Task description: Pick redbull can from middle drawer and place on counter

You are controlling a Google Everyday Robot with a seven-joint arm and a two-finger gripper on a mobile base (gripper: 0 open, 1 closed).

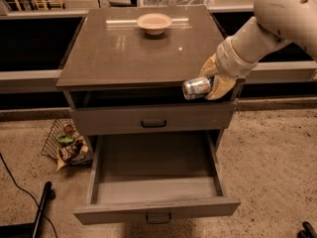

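Note:
The redbull can is a small silver-and-blue can lying on its side in my gripper. The gripper is shut on it and holds it at the front right edge of the counter, level with the slab's rim. The white arm comes in from the upper right. The middle drawer is pulled wide open below, and its grey box shows nothing inside. The closed grey drawer front with a dark handle sits above it.
A pale round bowl stands at the back middle of the counter. A wire basket with snack packets sits on the floor left of the cabinet. A dark cable and post lie at the lower left.

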